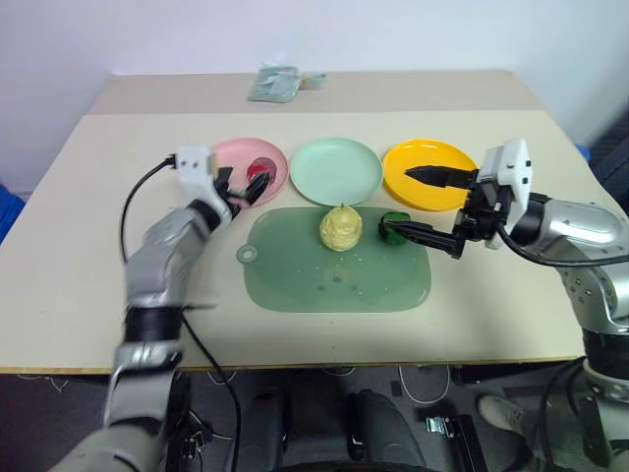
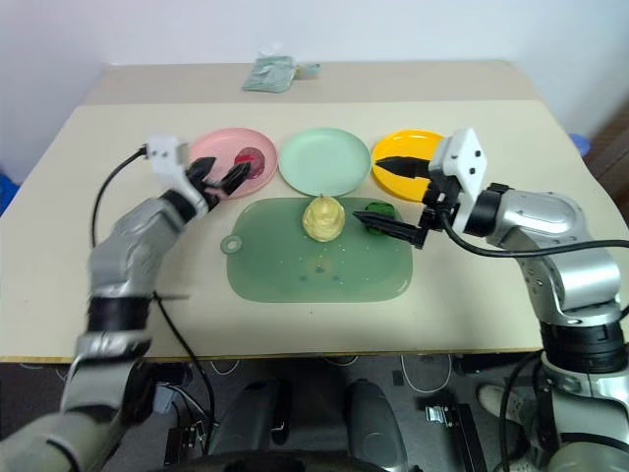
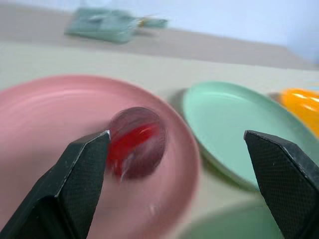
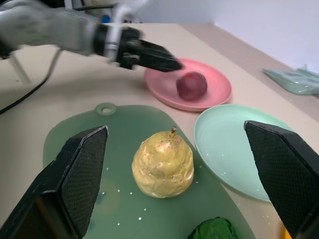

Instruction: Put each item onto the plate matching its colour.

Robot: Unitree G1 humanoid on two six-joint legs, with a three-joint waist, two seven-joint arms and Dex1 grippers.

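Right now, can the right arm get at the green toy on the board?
Probably yes: the open right gripper hangs beside the green toy, with nothing between them.

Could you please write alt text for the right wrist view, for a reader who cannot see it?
A pale yellow toy pear stands on a translucent green board between the right gripper's open black fingers. Beyond it, a dark red toy fruit lies on the pink plate by the open left gripper, beside a mint green plate.

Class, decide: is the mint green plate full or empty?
Empty. The mint green plate shows a bare surface; the yellow toy sits on the green board.
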